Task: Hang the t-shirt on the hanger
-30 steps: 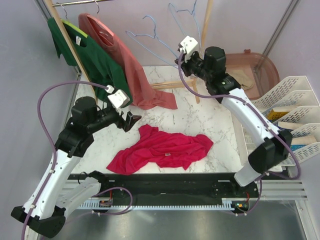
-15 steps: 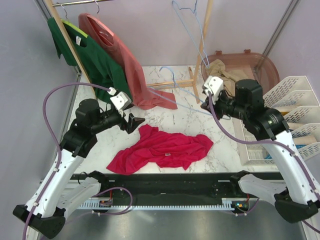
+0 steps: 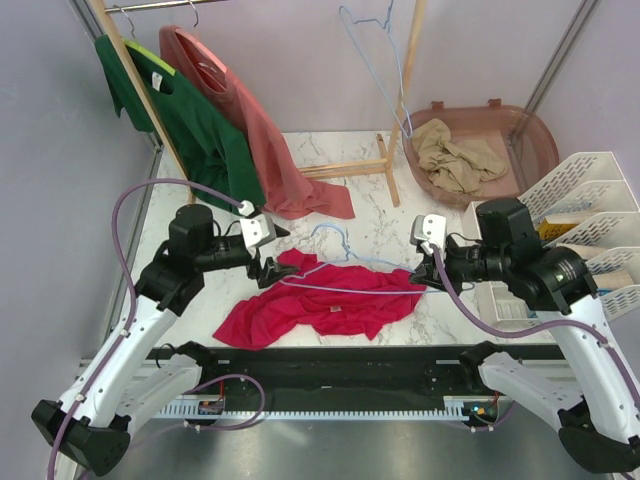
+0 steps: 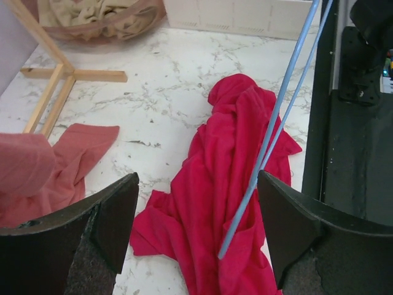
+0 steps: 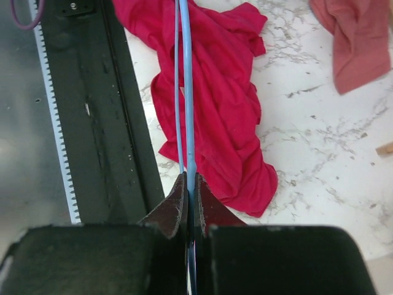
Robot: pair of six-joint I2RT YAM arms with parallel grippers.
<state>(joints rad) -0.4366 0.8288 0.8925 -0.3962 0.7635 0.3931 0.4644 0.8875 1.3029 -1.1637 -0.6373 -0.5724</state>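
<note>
The crimson-red t-shirt (image 3: 325, 300) lies crumpled on the marble table, near the front edge. It shows in the left wrist view (image 4: 227, 203) and the right wrist view (image 5: 215, 92) too. My right gripper (image 3: 420, 277) is shut on the pale-blue wire hanger (image 3: 340, 265) and holds it flat well above the shirt; the wire runs out from between the jaws (image 5: 186, 92). My left gripper (image 3: 268, 270) is open and empty over the shirt's left end, with the hanger's far tip (image 4: 270, 135) between its fingers.
A dark green shirt (image 3: 195, 120) and a salmon-pink shirt (image 3: 265, 140) hang from the wooden rack at the back left. Another wire hanger (image 3: 385, 60) hangs at the back. A brown basket (image 3: 515, 125) holds beige cloth. White trays (image 3: 590, 210) stand at the right.
My right arm has swung from the back rack down to the front right, bringing the hanger over the red shirt. My left gripper moved right, to the shirt's left end.
</note>
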